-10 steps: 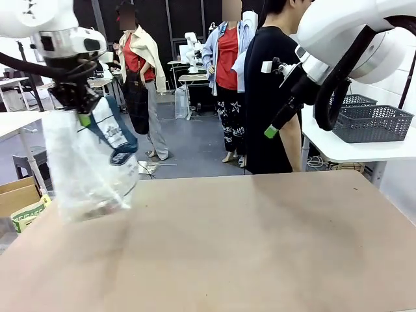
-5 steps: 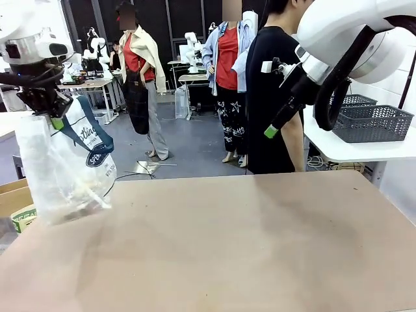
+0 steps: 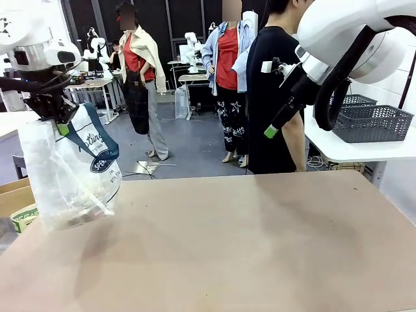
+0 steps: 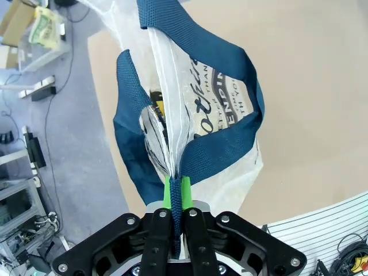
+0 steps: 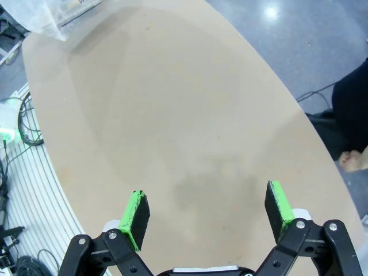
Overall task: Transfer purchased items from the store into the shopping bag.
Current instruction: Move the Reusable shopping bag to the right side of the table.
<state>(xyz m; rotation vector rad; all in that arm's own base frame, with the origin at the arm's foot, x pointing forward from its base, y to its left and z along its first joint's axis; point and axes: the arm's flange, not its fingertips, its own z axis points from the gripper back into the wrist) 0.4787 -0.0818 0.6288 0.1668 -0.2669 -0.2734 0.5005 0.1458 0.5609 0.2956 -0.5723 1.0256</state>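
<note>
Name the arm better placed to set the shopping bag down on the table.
Left: its claw is shut on the shopping bag handle, the bag hanging at the table's left edge. The right claw is open, empty, raised.

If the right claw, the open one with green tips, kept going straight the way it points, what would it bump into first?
Most likely the bare tabletop. The right gripper is open with nothing between it and the table, though how far off the surface lies is unclear.
</note>
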